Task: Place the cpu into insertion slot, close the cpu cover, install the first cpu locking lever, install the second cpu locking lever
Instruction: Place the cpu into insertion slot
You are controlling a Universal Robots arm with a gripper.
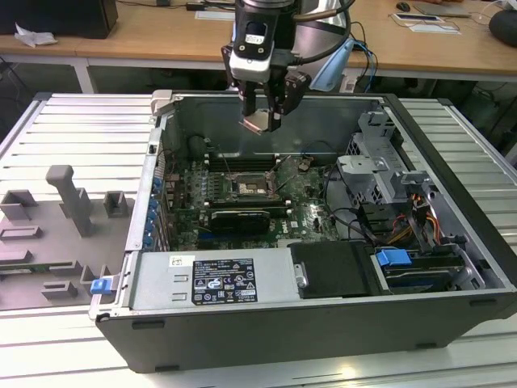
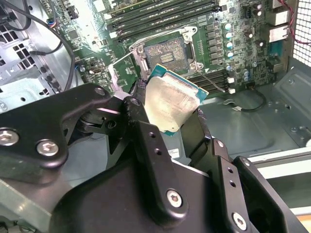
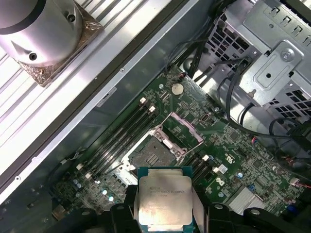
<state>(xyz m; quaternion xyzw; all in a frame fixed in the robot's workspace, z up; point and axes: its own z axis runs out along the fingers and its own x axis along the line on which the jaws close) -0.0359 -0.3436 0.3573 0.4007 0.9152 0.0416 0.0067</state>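
Exterior view, upper centre: we see the cpu point(image 1: 260, 121) clamped in the claw point(image 1: 262, 118), hanging above the open computer case point(image 1: 242, 323) and well apart from the insertion slot point(image 1: 249, 187), which sits mid-frame on the green board point(image 1: 307, 214). In both wrist views the chip is a flat square with a pale, dull silver top over a green-edged base, gripped by two opposite edges. The cpu cover point(image 3: 187, 127) looks swung up, leaving the dark socket bare. As we judge it, placing it well means keeping the chip level, squaring its corners to the socket rim and lowering it straight, without sliding. The case rests on a slatted metal table point(image 1: 81, 129).
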